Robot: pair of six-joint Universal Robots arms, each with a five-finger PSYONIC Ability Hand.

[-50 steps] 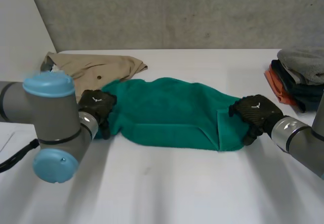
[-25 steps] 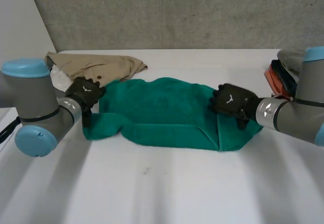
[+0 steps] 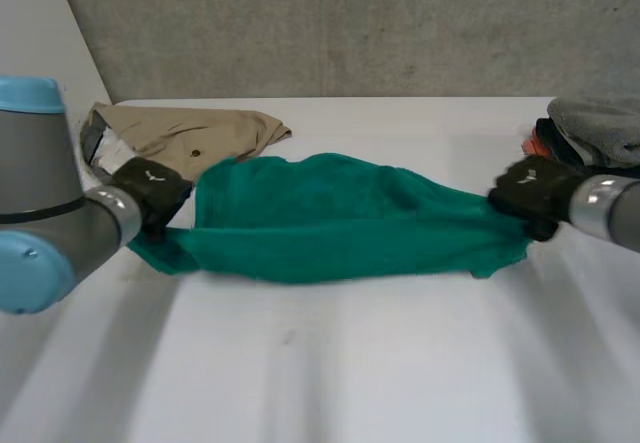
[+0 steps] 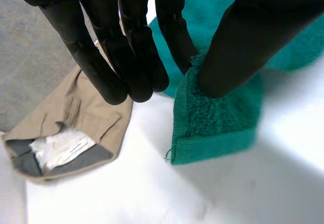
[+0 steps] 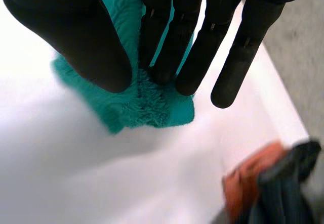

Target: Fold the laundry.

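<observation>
A green towel [image 3: 340, 218] lies stretched across the middle of the white table [image 3: 330, 363]. My left hand [image 3: 150, 191] is at its left end and pinches a corner of the green towel [image 4: 217, 125] between thumb and fingers [image 4: 174, 37]. At the right end my right hand [image 3: 535, 193] pinches the other corner of the green towel [image 5: 147, 107] between its thumb and fingers [image 5: 157, 37]. The towel hangs taut between the two hands, its middle resting on the table.
Beige trousers [image 3: 190, 133] lie crumpled at the back left, close behind my left hand; they show beside its fingers as the beige trousers [image 4: 76, 118]. A stack of folded clothes [image 3: 585, 148] sits at the right edge, also the stack [image 5: 273, 183].
Both hands have closed on the towel's ends and moved apart, pulling the folded towel out long and taut. The folded flap at the right has been drawn flat.
</observation>
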